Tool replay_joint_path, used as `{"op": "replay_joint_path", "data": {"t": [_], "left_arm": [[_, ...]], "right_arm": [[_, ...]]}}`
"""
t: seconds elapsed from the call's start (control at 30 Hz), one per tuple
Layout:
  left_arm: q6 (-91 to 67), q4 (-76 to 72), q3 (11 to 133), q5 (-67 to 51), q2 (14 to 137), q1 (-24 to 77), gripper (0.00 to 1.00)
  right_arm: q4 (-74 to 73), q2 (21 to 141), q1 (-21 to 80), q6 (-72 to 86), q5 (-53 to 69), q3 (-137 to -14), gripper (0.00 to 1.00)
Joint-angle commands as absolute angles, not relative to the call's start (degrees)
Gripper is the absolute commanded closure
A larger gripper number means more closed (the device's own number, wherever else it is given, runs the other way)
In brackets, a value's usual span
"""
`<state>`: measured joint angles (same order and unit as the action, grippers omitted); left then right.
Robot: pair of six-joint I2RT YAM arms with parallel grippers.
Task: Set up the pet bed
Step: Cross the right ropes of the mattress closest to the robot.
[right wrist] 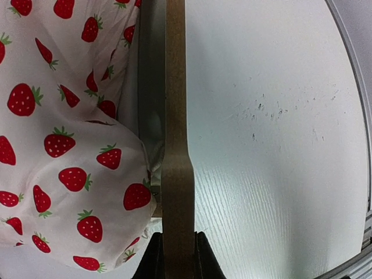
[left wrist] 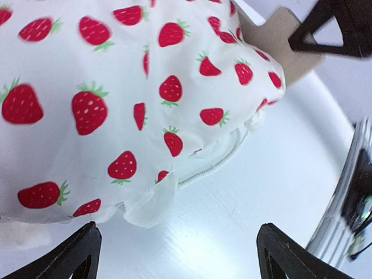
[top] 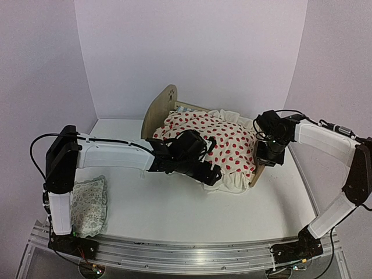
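Two arms work a white, wood-grained bench (top: 174,218), lightly scuffed on its right side. Near left corner: a small pale patterned pillow (top: 88,204), well apart from the rest. Mid-bench: the left tool (left wrist: 180,256), fingers spread with nothing between them, hovers over the ruffled near edge of the strawberry-print blanket (top: 229,145). The blanket drapes over the pet bed (top: 157,111), which stands toward the back, centre-right. The right tool (right wrist: 176,258) is clamped on the top edge of the footboard (right wrist: 176,87). Behind: plain pale walls.
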<state>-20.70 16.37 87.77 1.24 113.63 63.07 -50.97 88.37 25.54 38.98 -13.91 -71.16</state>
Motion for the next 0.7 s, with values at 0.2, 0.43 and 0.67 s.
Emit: {"op": "replay_joint_path", "data": {"t": [0.2, 0.43, 0.67], "left_arm": [[36.09, 10.79, 84.49, -15.84, 107.44, 64.48, 0.14], [39.16, 9.08, 94.88, -17.00, 115.73, 64.43, 0.21], [19.18, 2.52, 86.04, -18.54, 109.89, 64.74, 0.27]], "right_arm": [[-48.96, 90.57, 26.99, 40.79, -3.35, -76.33, 1.00], [-49.08, 93.20, 29.11, 41.92, -1.89, -80.97, 1.00], [-49.80, 95.98, 32.94, 44.00, -2.54, -85.14, 1.00]]}}
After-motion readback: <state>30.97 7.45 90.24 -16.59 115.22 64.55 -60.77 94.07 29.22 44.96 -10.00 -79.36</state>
